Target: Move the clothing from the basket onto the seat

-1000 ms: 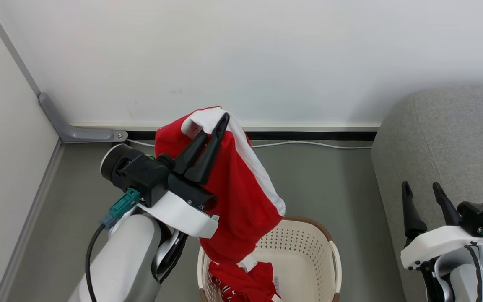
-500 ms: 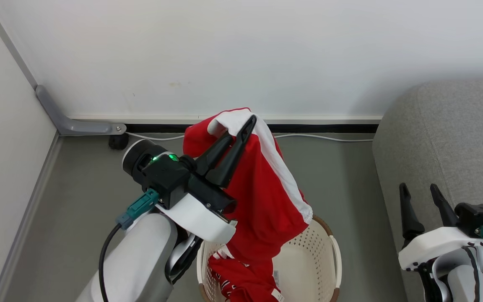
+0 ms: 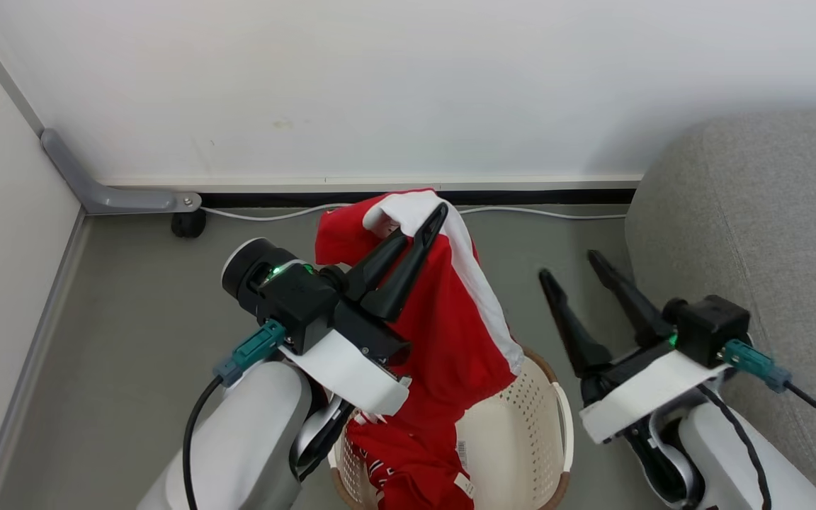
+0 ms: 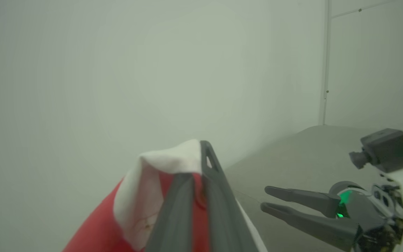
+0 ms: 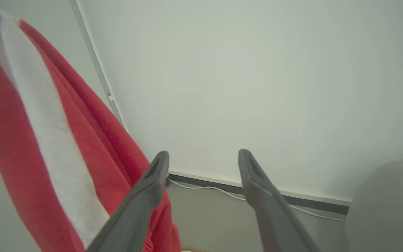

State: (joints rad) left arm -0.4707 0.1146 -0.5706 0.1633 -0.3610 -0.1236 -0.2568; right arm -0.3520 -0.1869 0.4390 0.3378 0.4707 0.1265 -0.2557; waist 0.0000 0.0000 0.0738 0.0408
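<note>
Left end effector (image 3: 422, 223): fingers pressed together on the white band at the top of the lifted garment (image 3: 443, 333), which it holds raised above the basket (image 3: 565, 425). In the left wrist view the two fingers (image 4: 219, 196) meet over that white fold.

Lifted garment: red with a white band down one side. It hangs from the grip and its lower end reaches the left half of the basket. Whether it is clear of the second garment (image 3: 408, 464) cannot be determined.

Second garment: bunched inside the basket against its left wall, with white lettering and a small white tag showing.

Right end effector (image 3: 568, 264): fingers spread apart and holding nothing. It is above and to the right of the basket, with its tips pointing up past the hanging garment and apart from it.

Seat (image 3: 748, 212): grey, to the right of the basket.

Basket: stands on the grey floor (image 3: 132, 297). A white cable (image 3: 535, 212) runs along the foot of the wall behind the basket
</note>
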